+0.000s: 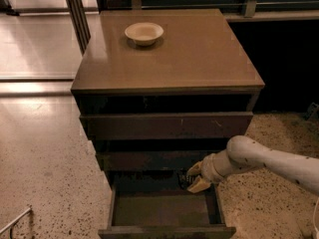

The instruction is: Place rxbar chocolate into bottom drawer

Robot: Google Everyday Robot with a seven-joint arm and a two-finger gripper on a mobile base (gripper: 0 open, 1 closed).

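Observation:
The bottom drawer (164, 210) is pulled open at the foot of the dark brown cabinet, and its tan-brown floor shows. My gripper (191, 178), on the white arm reaching in from the right, hangs over the drawer's back right corner, just under the middle drawer's front. Its tan fingers (200, 185) are closed on a small dark thing, the rxbar chocolate (183, 179). The bar is mostly hidden in shadow and sits well above the drawer floor.
A cream round bowl (144, 33) stands on the cabinet top (199, 59) at the back left. The two upper drawers (167, 126) are nearly closed. Speckled floor lies on both sides, and a metal post (76, 11) stands at the back left.

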